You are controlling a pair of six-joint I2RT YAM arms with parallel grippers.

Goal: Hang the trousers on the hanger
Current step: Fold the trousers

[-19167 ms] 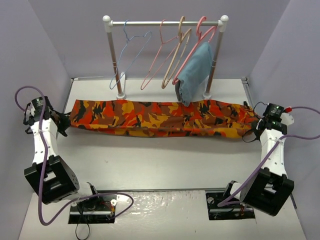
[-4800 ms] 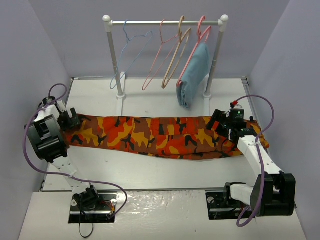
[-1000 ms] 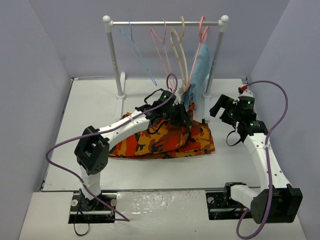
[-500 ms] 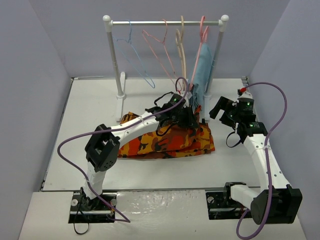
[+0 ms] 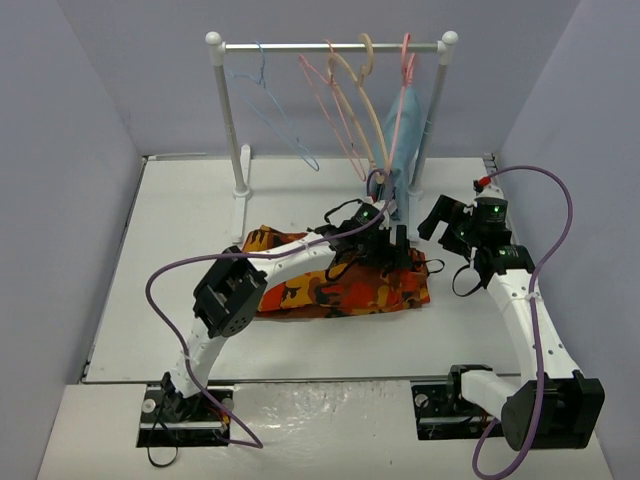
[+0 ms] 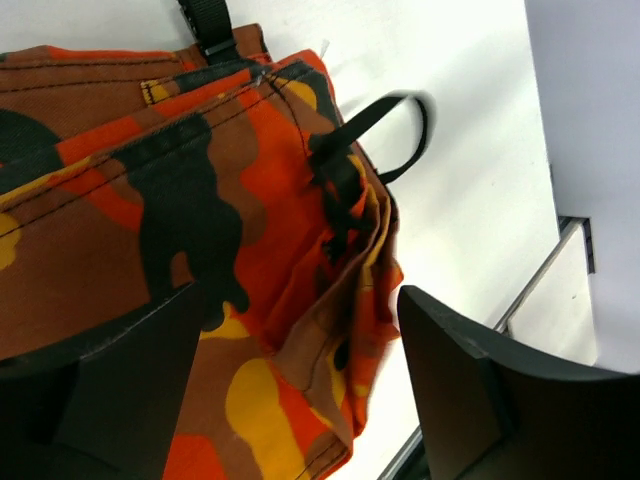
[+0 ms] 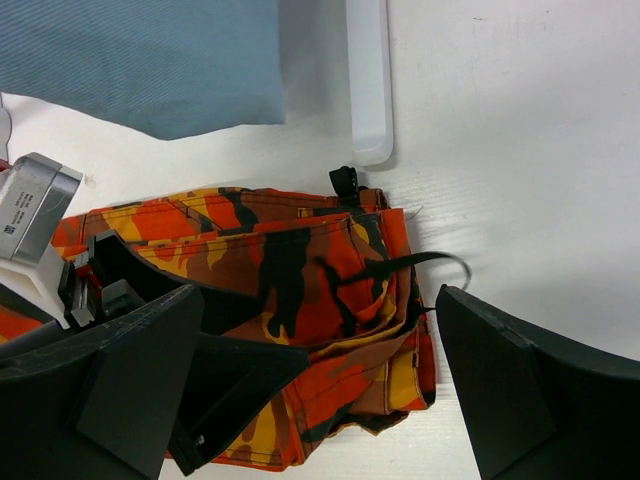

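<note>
Fingers (image 6: 100, 380) of the left gripper (image 6: 298, 295) spread wide, empty, low over folded, stitched trousers (image 6: 150, 200) in orange, red, yellow and brown camouflage cloth. Right gripper (image 7: 320, 295), spread wider, hovers above them. Thin light-blue wire hanger (image 5: 290, 125) hangs beyond both.

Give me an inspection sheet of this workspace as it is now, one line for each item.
Surface: white table, no spill seen.
Job's things: trousers lie folded on the table, not on a hanger; light-blue hanger hangs bare at the left of the rail.
Clutter: pink hangers, tan hanger and light-blue garment hang on the same rail.
Grippers: left gripper open, over the trousers' right end; right gripper open, beside the trousers, holding nothing.
Cables: purple cables loop off both arms.
Surroundings: white rack, lilac walls.
</note>
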